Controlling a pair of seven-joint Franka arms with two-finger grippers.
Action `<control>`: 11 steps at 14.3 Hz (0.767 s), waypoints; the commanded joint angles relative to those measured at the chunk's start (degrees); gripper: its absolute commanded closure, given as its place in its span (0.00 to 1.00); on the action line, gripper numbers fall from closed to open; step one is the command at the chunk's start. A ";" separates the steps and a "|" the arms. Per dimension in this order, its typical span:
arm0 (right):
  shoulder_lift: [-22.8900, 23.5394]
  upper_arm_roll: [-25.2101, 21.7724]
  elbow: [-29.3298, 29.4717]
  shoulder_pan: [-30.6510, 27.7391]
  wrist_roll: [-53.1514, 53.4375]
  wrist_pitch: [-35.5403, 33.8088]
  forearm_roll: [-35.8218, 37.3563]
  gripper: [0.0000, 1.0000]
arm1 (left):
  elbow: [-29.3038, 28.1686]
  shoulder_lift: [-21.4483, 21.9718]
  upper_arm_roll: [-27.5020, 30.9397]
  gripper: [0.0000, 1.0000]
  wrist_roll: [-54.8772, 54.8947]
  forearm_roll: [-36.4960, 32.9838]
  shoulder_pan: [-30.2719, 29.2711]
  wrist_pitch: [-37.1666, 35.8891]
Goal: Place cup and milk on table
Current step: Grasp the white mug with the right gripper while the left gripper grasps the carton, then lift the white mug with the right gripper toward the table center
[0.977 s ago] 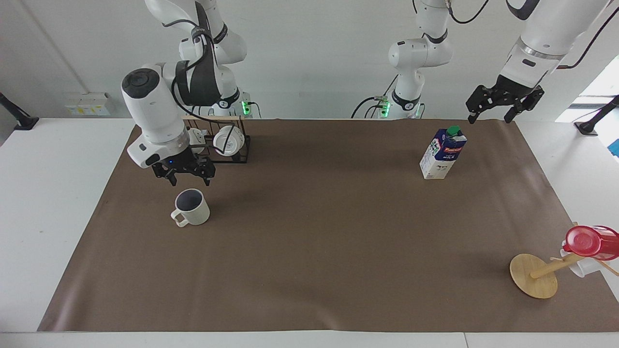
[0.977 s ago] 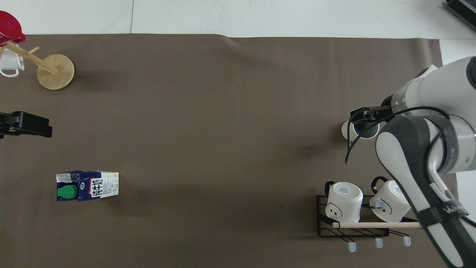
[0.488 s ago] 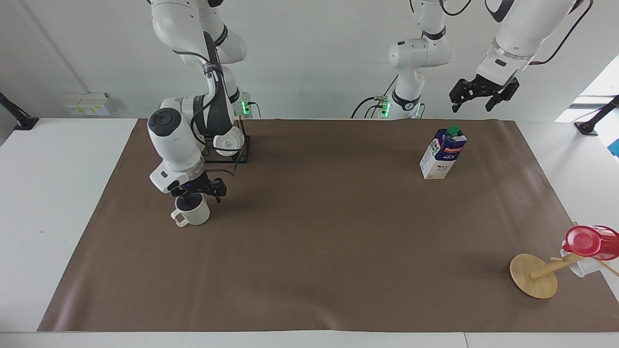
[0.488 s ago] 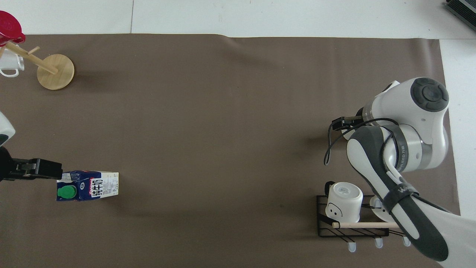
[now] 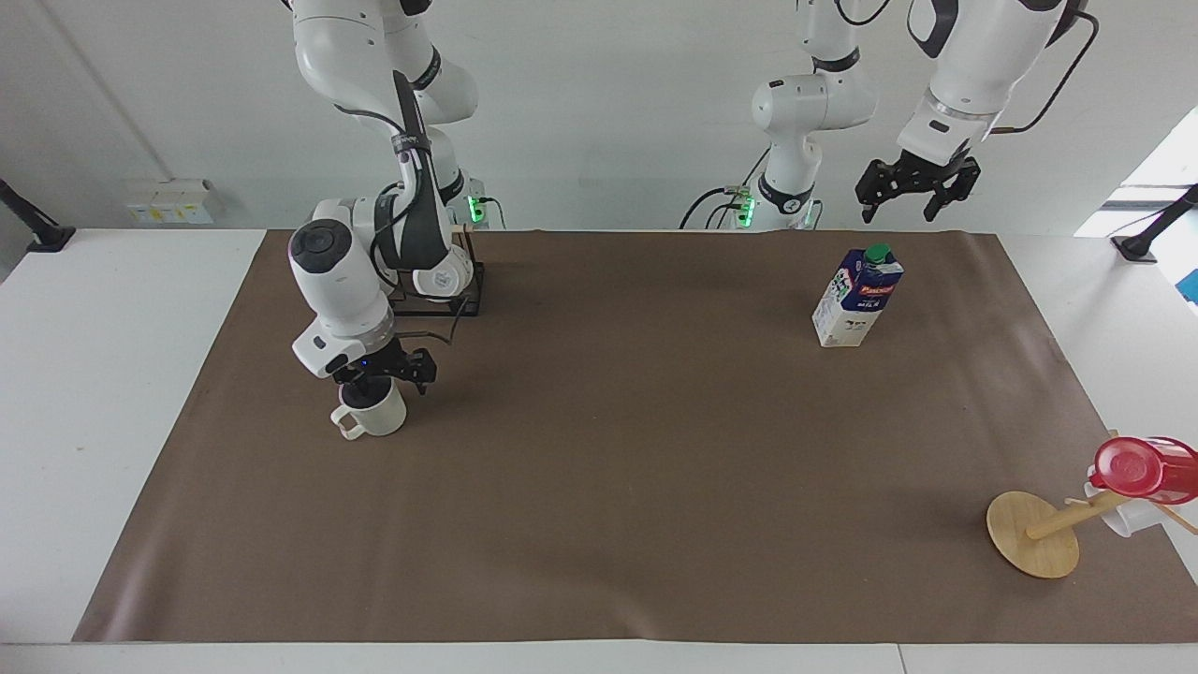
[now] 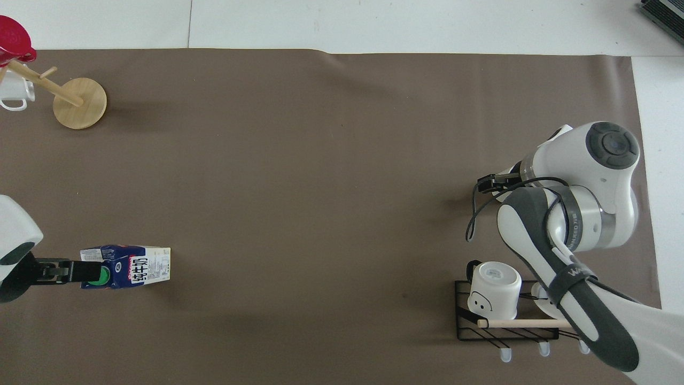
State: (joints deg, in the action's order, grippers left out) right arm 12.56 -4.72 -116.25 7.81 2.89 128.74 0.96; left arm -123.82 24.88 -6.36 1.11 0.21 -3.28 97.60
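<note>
brown sheet covers white table, pale wall at robots' end.

My right gripper is down at the rim of the cup, which stands on the table toward my right arm's end, farther from me than the wire rack with its mugs. My left gripper hangs spread open over the milk, which stands upright toward my left arm's end. The wooden stand sits farther out at that same end, well apart from the milk.
</note>
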 commanded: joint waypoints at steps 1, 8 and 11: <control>0.27 0.24 -0.47 -0.60 -0.35 1.78 -0.87 0.27 | -8.17 5.26 1.43 0.00 1.52 0.76 -0.42 6.36; 0.80 0.24 0.24 -0.60 0.89 3.45 -2.88 1.00 | -13.72 6.58 2.41 0.00 2.23 2.16 0.11 13.23; 1.06 0.24 0.59 -0.69 1.06 3.53 -3.15 1.00 | -14.86 6.67 2.41 0.00 2.23 2.69 0.29 14.72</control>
State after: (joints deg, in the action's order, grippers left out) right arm 12.82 -4.89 -116.16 7.79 3.46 130.93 -0.94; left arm -135.68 29.23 -4.11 2.60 1.90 -3.27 109.59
